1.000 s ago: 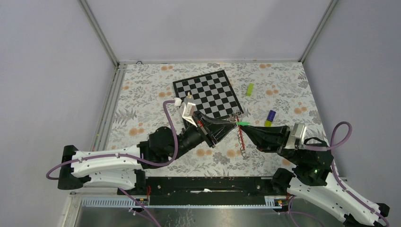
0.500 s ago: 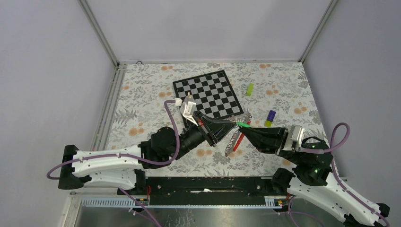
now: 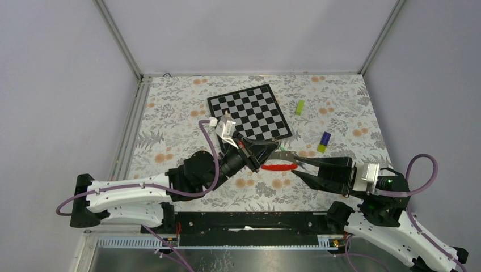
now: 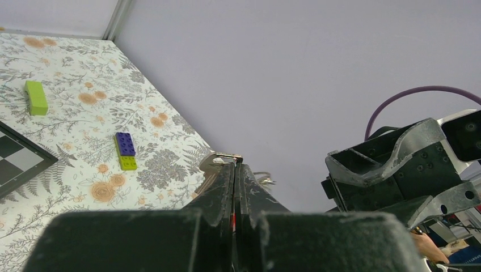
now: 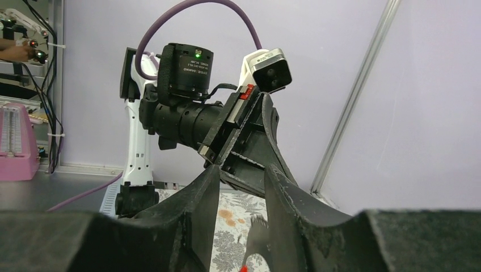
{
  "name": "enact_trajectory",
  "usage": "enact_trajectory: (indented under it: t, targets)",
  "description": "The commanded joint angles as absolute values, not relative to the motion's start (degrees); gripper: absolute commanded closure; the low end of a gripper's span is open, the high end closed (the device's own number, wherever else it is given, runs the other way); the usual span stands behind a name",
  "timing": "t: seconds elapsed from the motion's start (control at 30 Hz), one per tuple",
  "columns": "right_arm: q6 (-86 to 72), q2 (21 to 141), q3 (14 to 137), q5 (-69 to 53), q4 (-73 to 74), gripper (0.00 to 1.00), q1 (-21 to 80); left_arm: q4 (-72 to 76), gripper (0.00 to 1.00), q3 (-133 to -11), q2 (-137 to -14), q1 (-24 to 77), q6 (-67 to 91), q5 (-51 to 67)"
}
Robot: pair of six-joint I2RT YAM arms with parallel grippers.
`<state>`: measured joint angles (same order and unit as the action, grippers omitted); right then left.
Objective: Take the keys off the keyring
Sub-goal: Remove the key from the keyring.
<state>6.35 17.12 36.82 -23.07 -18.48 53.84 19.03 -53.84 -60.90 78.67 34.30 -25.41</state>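
Floral-printed cloth is covering the table (image 3: 170,113) and filling the middle of the top view. The left arm (image 3: 130,192) is reaching up from the lower left of that view toward the centre, and the right arm (image 3: 391,221) is reaching in from the lower right. The two are meeting just below the black-and-white chessboard (image 3: 249,113), which is lying in the upper centre.

The left gripper (image 3: 274,151) is pointing right with its jaws pressed together. In the left wrist view its fingers (image 4: 224,181) are showing no gap and are pinching the keyring (image 4: 218,158), whose silvery loop is sticking out past their tips. The right gripper (image 3: 292,165) is facing it from just beside. Its jaws are standing apart, and the right wrist view is showing the left arm through the gap and a bit of the red strap and silvery metal low between the fingers (image 5: 207,190).

To the right of the board, a purple-and-yellow block (image 3: 324,141) and a lime-green block (image 3: 299,106) are lying on the cloth, well apart from each other.

The red strap (image 3: 278,167) is stretching sideways at the centre of the top view, between the two grippers. The keys (image 3: 282,149) are too small to tell apart, showing only as a silvery band running from the left gripper's tip toward the right gripper, with a speck of green at the tip.
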Motion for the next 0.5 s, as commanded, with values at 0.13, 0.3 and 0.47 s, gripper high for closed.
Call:
enact_trajectory:
  t: [0.13,0.3,0.47]
  targets:
    - [4.43,16.81,39.31,-23.46,-17.83,0.64,53.88,21.97,1.0,-55.4,-58.9,78.57,32.21,-24.06]
    - [4.83,17.71,40.72,-23.57,-14.26,0.69,53.88,21.93,1.0,-56.0,-58.71,78.57,30.98,-22.06]
    - [5.31,18.64,41.55,-23.53,-11.75,0.69,53.88,21.88,1.0,-56.49,-58.9,78.57,30.25,-21.08]
